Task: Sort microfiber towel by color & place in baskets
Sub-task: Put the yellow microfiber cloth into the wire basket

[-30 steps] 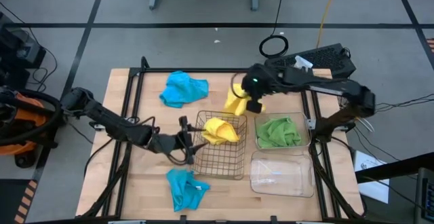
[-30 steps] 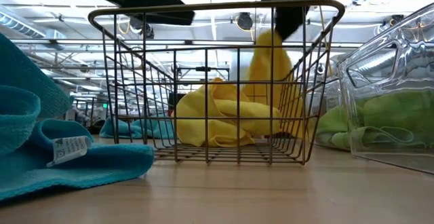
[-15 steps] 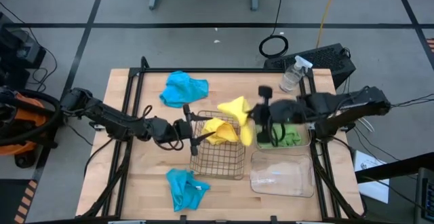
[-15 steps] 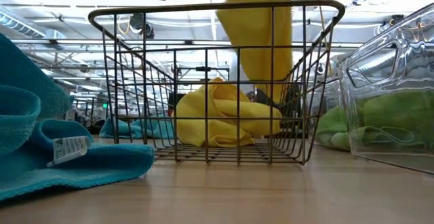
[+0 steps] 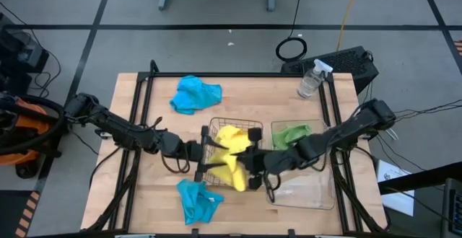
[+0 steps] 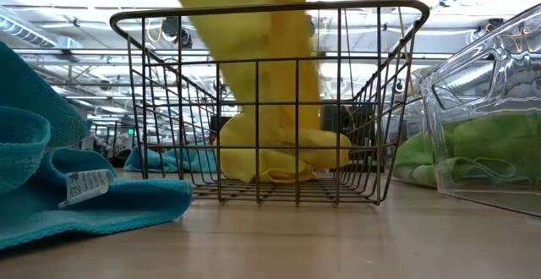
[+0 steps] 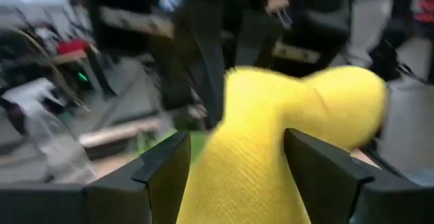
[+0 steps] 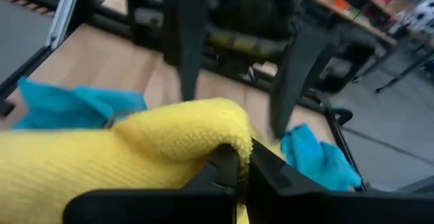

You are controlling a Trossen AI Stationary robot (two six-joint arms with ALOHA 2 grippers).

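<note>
My right gripper (image 5: 254, 172) holds a yellow towel (image 5: 232, 167) over the wire basket (image 5: 245, 131). My left gripper (image 5: 204, 150) sits at the basket's left rim, fingers parted.

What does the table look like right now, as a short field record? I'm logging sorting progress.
right gripper: shut on a yellow towel, over the wire basket
left gripper: open, at the wire basket's left side
wire basket: one yellow towel inside
far clear tub: green towel
near clear tub: no towel
blue towels: one far, one near, both on the table
</note>
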